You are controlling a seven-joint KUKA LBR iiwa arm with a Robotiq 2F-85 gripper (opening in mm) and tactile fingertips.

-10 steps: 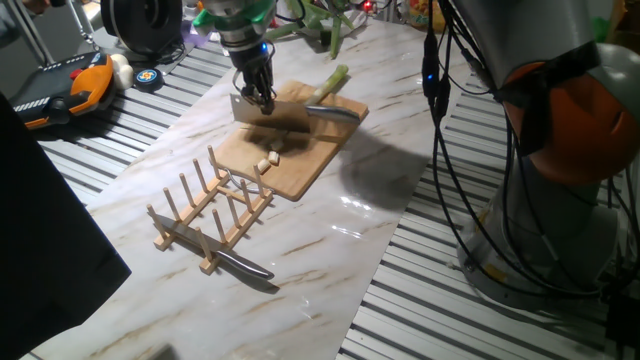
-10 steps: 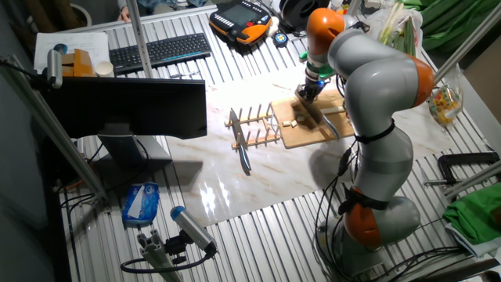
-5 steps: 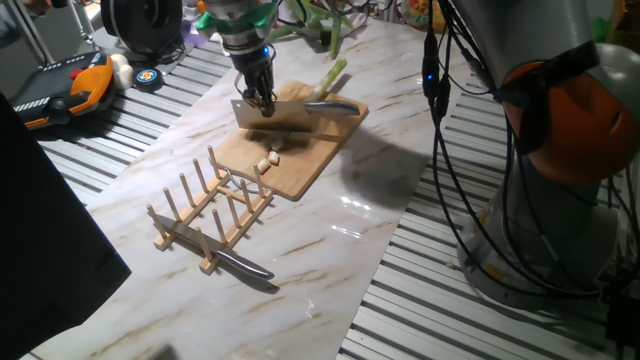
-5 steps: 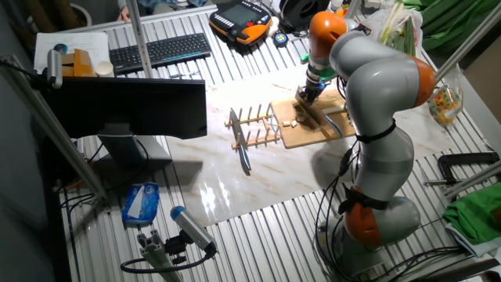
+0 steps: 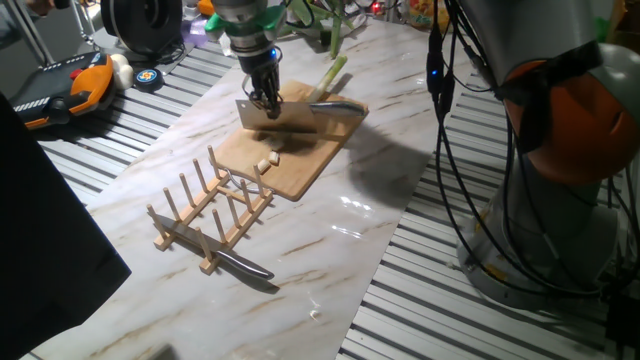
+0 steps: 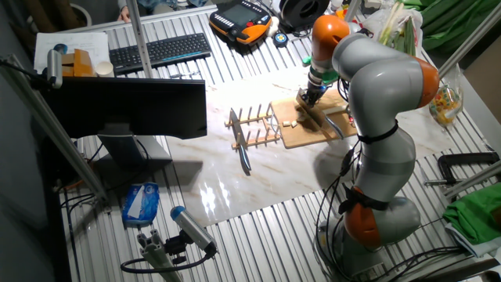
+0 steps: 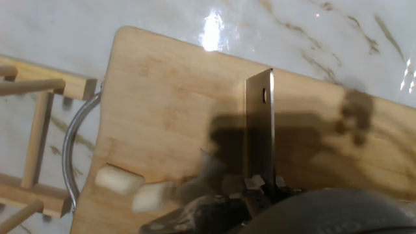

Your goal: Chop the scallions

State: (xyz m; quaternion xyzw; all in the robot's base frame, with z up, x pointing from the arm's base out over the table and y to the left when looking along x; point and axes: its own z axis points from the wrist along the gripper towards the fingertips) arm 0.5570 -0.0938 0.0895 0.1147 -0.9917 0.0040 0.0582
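Bamboo board (image 5: 300,150), claw (image 5: 264,100) gripping cleaver (image 5: 275,117) above it, scallions (image 5: 328,79) beyond, cut chunks (image 7: 117,180) nearby

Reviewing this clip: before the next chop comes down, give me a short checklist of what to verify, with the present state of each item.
1. Cleaver held in the gripper: ok, the fingers are shut on its top edge.
2. Blade above the cutting board, not beyond its edge: ok; the hand view shows board under the whole blade.
3. Scallion stalk under the blade: cannot tell; it lies at the board's far edge, and the hand view shows no stalk beneath the blade.
4. Cut chunks out of the blade's line: ok, they lie off to one side.
5. Wooden rack apart from the cutting spot: ok, beside the board's other end.
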